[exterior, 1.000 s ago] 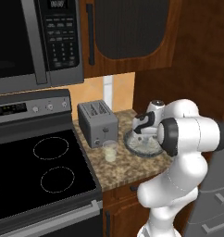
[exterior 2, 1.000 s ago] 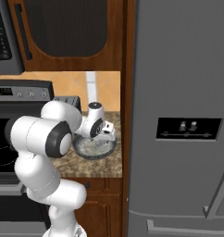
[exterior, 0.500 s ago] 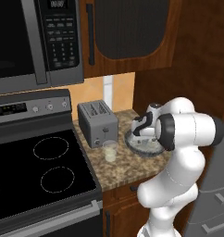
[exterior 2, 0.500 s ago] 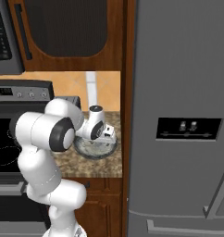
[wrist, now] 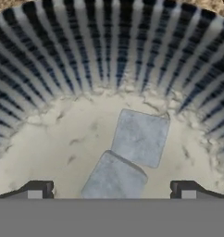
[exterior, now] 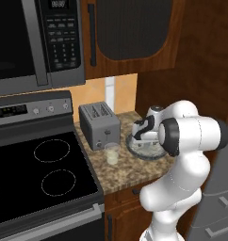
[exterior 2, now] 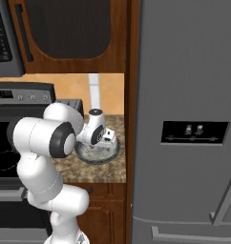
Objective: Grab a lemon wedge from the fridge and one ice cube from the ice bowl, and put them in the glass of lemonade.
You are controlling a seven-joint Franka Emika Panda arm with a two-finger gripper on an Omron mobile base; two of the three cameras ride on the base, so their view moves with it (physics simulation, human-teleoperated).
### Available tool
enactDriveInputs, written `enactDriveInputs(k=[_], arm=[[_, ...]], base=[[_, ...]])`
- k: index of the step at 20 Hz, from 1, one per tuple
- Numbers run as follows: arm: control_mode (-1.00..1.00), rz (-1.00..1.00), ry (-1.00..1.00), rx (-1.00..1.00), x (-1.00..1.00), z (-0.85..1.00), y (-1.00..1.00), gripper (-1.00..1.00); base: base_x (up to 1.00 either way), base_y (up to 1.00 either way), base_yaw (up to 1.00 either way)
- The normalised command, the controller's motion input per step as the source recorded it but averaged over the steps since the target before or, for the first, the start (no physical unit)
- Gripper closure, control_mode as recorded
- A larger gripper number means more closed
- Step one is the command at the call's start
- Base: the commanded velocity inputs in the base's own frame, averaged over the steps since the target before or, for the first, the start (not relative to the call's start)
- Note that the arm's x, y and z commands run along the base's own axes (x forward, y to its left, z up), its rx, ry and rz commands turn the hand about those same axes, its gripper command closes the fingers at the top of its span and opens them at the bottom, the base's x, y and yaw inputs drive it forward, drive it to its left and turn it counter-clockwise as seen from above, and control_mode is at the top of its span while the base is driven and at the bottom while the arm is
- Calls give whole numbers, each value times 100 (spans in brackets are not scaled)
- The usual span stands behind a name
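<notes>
inside ice bowl (wrist: 109, 60), two grey ice cubes: near one (wrist: 115, 179) between spread fingertips (wrist: 36, 190), far one (wrist: 140, 137) touching it behind. hand (wrist: 111, 190) wide open, low over bowl on surface (exterior: 134, 169), glass of lemonade (exterior: 112, 153) near toaster (exterior: 99, 125). step judged: ice pickup. next: descend, close on near cube alone.

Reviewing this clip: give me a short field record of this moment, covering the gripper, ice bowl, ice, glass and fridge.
gripper: gripper open, low over the ice bowl, one fingertip either side of the nearer cube
ice bowl: ice bowl on the granite counter, right of the toaster
ice: two grey ice cubes on the bowl's whitish floor, touching at a corner
glass: glass of lemonade upright in front of the toaster, apart from the bowl
fridge: fridge doors closed
held: nothing
</notes>
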Motion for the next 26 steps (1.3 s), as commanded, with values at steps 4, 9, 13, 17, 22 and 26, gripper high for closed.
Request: enactDriveInputs(k=[4,9,13,17,22,26], arm=[[-100,0,0,0,5,-3,0,-100],[-100,0,0,0,1,-28,0,-100],[-100,0,0,0,0,-11,0,-100],[-100,0,0,0,0,0,0,-100],[-100,0,1,0,0,0,0,-100],[-100,0,5,0,4,0,5,-100]], base=[[0,0,0],[0,0,0],[0,0,0],[0,0,0],[0,0,0],[0,0,0]])
